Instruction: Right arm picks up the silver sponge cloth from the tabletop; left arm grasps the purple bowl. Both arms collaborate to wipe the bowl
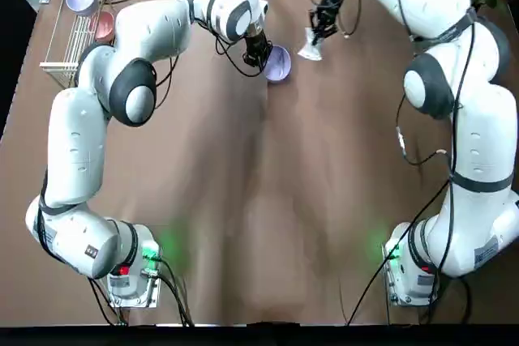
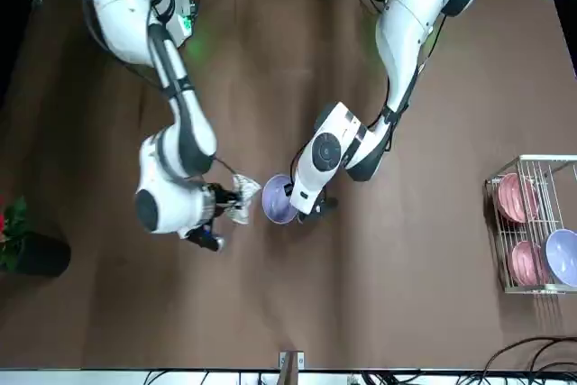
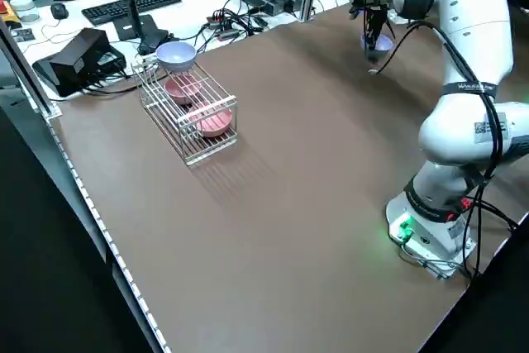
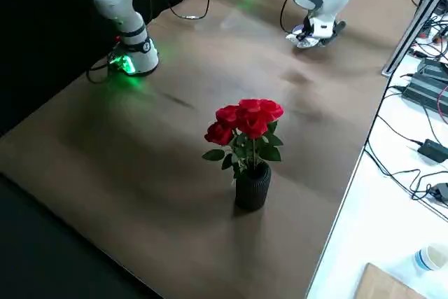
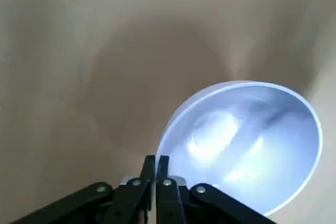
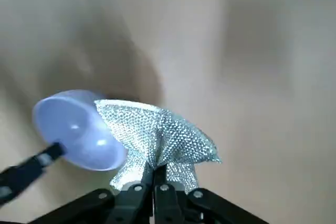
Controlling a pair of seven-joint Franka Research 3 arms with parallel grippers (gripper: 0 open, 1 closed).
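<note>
Silvery, wrinkled sponge cloth [image 6: 157,135] is pinched at its narrow waist between the fingertips of the right arm's claw [image 6: 156,174], its two ends fanning out to either side. The cloth is held up over the brown bench [image 2: 406,268], near the bench edge farthest from the robot's bases. The left arm's claw [image 5: 156,163] is pressed together on the rim of the pale lavender bowl [image 5: 241,145], which is also held off the bench and tilted, its glossy bluish-white hollow open to view.

The relation that matters now is between cloth and bowl. Seen from above, the bowl lies just to the robot's left of the cloth, with a small gap between them. The front view, facing the robot, shows the same pair side by side: cloth toward the picture's left, bowl toward its right. Of the two claws, the right one is nearer the cloth and the left one nearer the bowl.

Both grasps appear complete, and wiping seems to be the next step. The right claw would likely need to travel toward the robot's left and bring the cloth into the bowl's hollow. A hard push could twist the bowl, since it is gripped only at its rim.
</note>
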